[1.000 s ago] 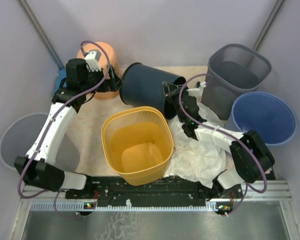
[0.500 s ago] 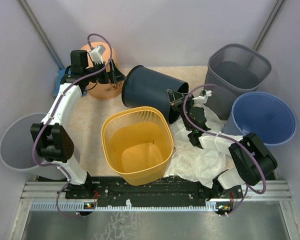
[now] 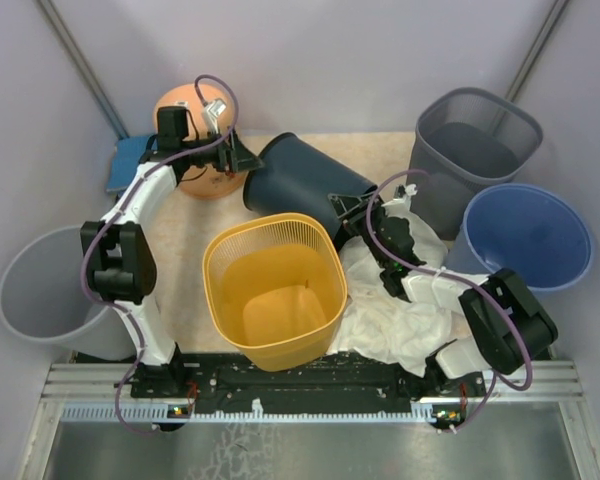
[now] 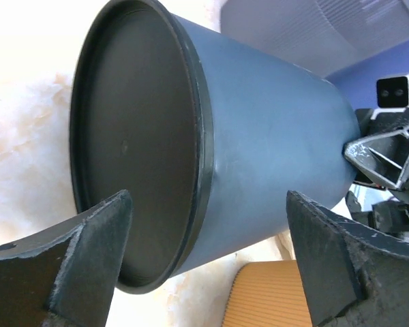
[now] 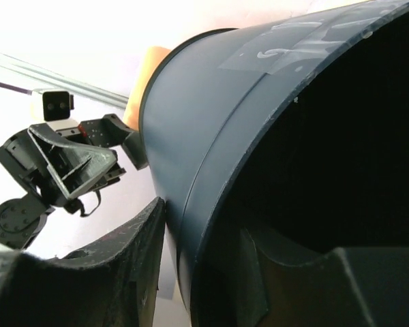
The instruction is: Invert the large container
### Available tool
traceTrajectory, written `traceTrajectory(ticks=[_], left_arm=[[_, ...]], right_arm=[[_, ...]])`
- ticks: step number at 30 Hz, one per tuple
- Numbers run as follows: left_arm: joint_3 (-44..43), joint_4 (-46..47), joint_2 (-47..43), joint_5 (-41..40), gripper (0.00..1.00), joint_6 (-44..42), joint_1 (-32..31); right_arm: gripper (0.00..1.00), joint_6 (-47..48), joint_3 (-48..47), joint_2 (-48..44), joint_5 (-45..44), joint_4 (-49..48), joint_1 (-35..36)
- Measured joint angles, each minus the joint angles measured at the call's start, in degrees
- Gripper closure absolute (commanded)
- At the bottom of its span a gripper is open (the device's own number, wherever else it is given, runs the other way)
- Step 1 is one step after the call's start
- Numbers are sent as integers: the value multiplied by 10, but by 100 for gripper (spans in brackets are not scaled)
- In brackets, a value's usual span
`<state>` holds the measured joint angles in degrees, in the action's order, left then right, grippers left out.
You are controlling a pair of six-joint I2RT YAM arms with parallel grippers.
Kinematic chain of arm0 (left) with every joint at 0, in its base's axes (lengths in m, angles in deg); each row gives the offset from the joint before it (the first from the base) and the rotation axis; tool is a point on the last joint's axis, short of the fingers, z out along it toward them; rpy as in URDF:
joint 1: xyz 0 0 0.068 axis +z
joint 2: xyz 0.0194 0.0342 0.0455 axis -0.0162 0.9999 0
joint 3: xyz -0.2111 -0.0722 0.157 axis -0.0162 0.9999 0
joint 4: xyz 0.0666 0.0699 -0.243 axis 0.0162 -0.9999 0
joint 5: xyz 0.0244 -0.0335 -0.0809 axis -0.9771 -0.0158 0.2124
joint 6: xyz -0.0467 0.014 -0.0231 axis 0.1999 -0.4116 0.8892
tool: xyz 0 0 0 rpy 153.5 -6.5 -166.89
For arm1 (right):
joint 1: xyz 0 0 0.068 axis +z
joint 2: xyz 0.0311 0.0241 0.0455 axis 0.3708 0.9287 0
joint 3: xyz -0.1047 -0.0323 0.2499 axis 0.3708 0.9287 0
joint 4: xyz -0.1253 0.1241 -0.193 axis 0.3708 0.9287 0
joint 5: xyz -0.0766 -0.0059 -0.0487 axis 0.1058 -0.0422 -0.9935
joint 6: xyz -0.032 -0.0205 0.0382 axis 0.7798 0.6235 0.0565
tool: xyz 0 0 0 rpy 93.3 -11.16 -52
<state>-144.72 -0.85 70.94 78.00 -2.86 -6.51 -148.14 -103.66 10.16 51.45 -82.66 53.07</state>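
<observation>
The yellow basket [image 3: 275,290] stands open side up at the near middle of the table [image 3: 185,250]. The dark blue bin [image 3: 295,178] lies on its side just behind the basket, touching the basket's far rim. Its closed base faces far left and its open mouth points right and towards the basket's right corner. A grey mesh bin [image 3: 475,150] stands upright far right of the basket, with a blue bucket [image 3: 528,235] to the basket's right and a pale grey bin [image 3: 40,295] to its left. An orange pot [image 3: 195,140] sits far left of the basket, and white cloth [image 3: 400,300] is heaped against the basket's right side. The right gripper [image 3: 350,212] is part open over the bin's mouth rim, one finger inside and one outside. The left gripper [image 3: 235,158] is released, its fingers [image 4: 88,252] spread either side of the bin's base
</observation>
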Motion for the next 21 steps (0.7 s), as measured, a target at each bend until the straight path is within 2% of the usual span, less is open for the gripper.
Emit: traceTrajectory(ticks=[8,12,14,15,16,17,21], left_arm=[[-1,22,23,69,34,9,-3],[-6,25,23,78,61,9,-11],[-11,25,26,76,80,6,-17],[-11,24,26,74,86,4,-20],[-12,24,28,64,96,0,-22],[-13,25,30,63,100,0,-22],[-18,24,34,62,100,8,-18]], right_arm=[[59,-1,2,-6,13,6,-4],[59,-5,2,-5,16,6,-4],[59,-7,2,-5,19,5,-5],[59,-8,2,-3,22,4,-5],[59,-7,2,-1,25,6,-6],[59,-10,2,2,31,4,-8],[59,-16,-5,23,48,-10,-15]])
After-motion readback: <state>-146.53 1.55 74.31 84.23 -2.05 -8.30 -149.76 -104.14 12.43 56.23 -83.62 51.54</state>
